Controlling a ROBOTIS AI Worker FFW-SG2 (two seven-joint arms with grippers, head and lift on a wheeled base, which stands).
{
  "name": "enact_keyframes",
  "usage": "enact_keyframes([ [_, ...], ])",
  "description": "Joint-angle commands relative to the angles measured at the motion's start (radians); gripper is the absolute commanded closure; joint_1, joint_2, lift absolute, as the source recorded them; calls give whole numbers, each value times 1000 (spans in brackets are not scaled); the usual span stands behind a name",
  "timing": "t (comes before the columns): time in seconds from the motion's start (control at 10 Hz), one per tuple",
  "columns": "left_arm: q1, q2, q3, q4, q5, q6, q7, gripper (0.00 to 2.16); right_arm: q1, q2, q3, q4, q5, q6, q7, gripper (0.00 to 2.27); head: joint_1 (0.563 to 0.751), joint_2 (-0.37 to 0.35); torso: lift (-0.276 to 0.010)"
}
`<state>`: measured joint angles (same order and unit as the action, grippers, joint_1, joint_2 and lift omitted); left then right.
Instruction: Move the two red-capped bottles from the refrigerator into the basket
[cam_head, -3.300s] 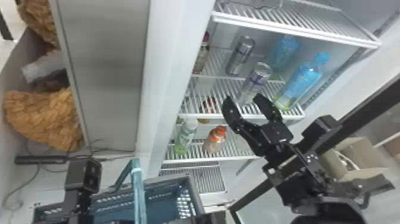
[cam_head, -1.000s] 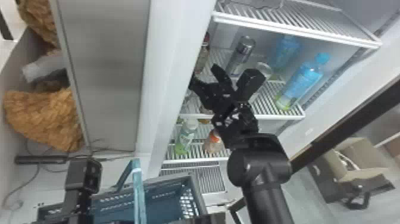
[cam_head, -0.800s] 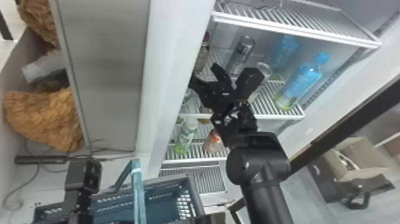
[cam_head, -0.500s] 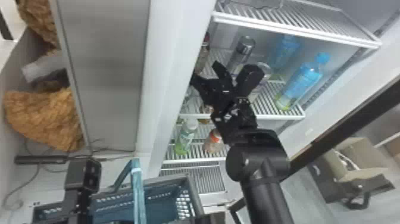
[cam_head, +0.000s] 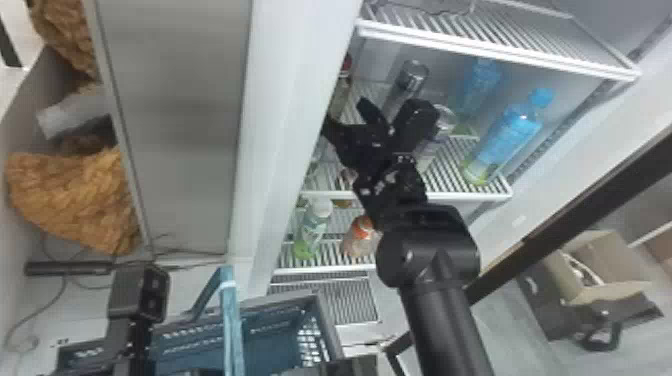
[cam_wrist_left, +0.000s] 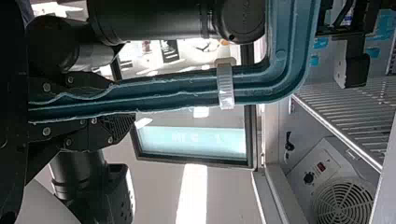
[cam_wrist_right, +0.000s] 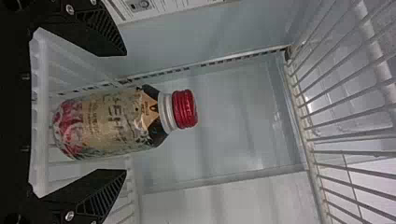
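Red-capped bottle (cam_wrist_right: 109, 123): here it is, upright on a wire shelf inside the white refrigerator (cam_head: 295, 60), patterned beige-and-red label, shiny ribbed red cap, pale ring at its neck.
Left gripper (cam_head: 125, 345): down at the lower left, and in the left wrist view its black fingers are clamped round a teal-blue plastic handle (cam_wrist_left: 163, 95) with a pale band on it.
Basket: right there below that handle, a dark blue slatted plastic basket (cam_head: 270, 345), in front of the refrigerator's lower part.
Right gripper (cam_head: 344, 112): up at the middle shelf (cam_head: 475, 196), black fingers spread wide, one either side of the red-capped bottle, gaps on both sides, gripping nothing.
Lower shelf (cam_head: 320, 270): two here, a white-capped bottle with a green-and-white label (cam_head: 312, 225) and, just beside it, a bottle with an orange-red cap (cam_head: 359, 242), partly behind the right arm.
Middle shelf, behind the arm: a silver-topped can (cam_head: 412, 77), another silver can (cam_head: 442, 117) partly covered by the gripper, and over to the right two blue bottles, one nearer (cam_head: 507, 132), one deeper in (cam_head: 482, 85).
Upper shelf: white wire rack (cam_head: 495, 45) over the lot.
Off to the right: a brown cardboard box (cam_head: 610, 265), flaps up, outside the refrigerator.
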<state>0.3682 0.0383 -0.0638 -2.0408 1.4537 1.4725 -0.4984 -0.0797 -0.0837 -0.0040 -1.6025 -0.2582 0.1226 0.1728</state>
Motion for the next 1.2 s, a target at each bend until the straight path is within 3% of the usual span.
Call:
enact_keyframes([
  [0.0, 0, 0, 0, 0, 0, 0, 0, 1205, -26, -1, 0, 26, 9, 0, -3, 107, 695, -350, 0],
  [0.6, -5, 3, 0, 0, 2, -2, 0, 1205, -122, 1, 8, 119, 27, 0, -12, 116, 695, -350, 0],
  [0.7, -5, 3, 0, 0, 6, -5, 0, 1205, -131, -1, 10, 131, 33, 5, -12, 200, 695, -350, 0],
  [0.8, -5, 5, 0, 0, 6, -7, 0, 1205, -139, -1, 10, 136, 33, 15, -12, 489, 695, -350, 0],
  [0.9, -5, 6, 0, 0, 6, -7, 0, 1205, -141, -1, 10, 141, 37, 25, -12, 983, 695, -350, 0],
  [1.0, -5, 6, 0, 0, 6, -7, 0, 1205, -141, -2, 10, 143, 41, 27, -12, 1265, 695, -350, 0],
  [1.1, -5, 5, 0, 0, 6, -7, 0, 1205, -141, -2, 10, 143, 45, 27, -12, 1283, 695, -350, 0],
])
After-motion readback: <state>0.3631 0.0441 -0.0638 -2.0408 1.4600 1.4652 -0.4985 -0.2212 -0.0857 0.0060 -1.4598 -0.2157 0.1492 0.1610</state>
